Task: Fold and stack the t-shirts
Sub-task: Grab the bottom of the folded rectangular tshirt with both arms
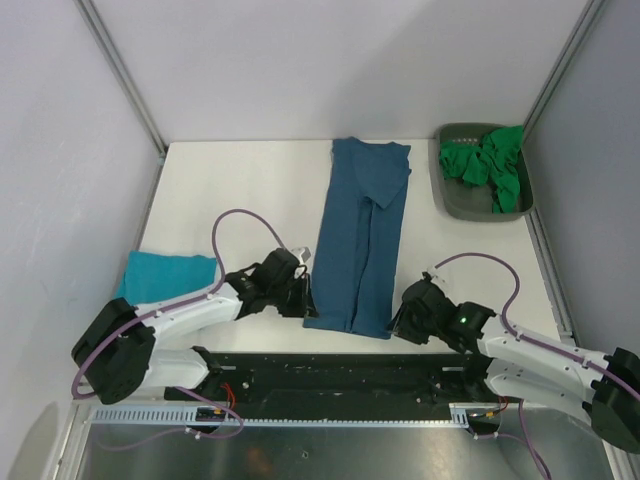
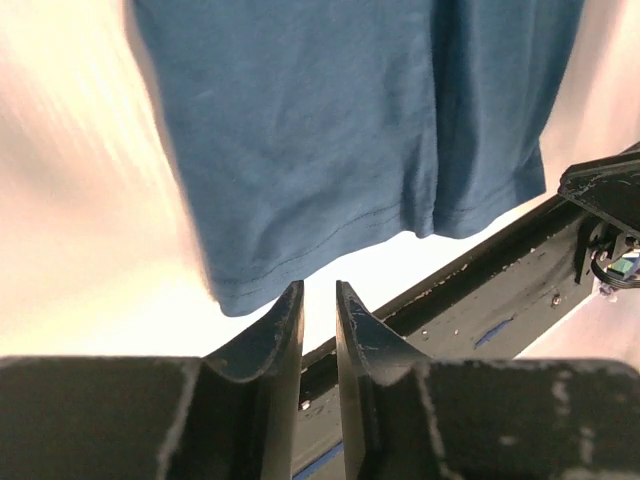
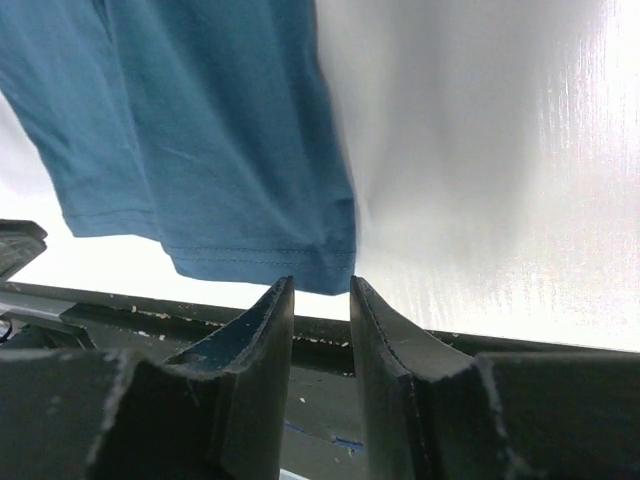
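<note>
White table, turquoise t-shirt only overhead, left pincer and right pincer parted, empty

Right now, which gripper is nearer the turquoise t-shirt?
Left. The left gripper is at the near-left corner of the steel-blue t-shirt, toward the turquoise t-shirt; the right gripper is at its near-right corner.

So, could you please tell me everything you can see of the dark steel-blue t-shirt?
The steel-blue t-shirt lies flat on the white table, folded lengthwise into a long narrow strip, its sides turned in to meet along the middle. It looks like soft matte knit, with a stitched hem at the near edge. The left pincer and right pincer sit by its near corners, open, holding no cloth.
</note>
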Motion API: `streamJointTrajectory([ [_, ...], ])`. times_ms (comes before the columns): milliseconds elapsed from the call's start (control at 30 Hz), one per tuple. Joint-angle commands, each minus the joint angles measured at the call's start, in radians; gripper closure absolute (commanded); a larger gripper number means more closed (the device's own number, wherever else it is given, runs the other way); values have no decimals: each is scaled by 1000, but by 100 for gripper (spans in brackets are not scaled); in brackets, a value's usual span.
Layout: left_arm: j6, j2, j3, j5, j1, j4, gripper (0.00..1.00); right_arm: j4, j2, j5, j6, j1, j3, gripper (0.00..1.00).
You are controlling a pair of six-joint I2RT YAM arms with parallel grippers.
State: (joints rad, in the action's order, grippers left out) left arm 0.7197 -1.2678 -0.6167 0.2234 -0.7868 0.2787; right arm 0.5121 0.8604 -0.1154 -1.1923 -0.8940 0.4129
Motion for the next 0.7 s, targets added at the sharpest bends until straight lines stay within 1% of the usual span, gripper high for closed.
streamJointTrajectory([
  [0,20,50,28,-32,16,-6,76,0,48,-22,11,-6,1,66],
  [200,29,75,69,-49,35,-6,75,-20,118,-33,13,-6,-6,64],
  [533,31,98,107,-75,46,-7,70,-72,113,-23,-10,-6,-58,64],
  [667,26,99,114,-86,51,-6,65,-78,125,-25,-7,-6,-57,65],
])
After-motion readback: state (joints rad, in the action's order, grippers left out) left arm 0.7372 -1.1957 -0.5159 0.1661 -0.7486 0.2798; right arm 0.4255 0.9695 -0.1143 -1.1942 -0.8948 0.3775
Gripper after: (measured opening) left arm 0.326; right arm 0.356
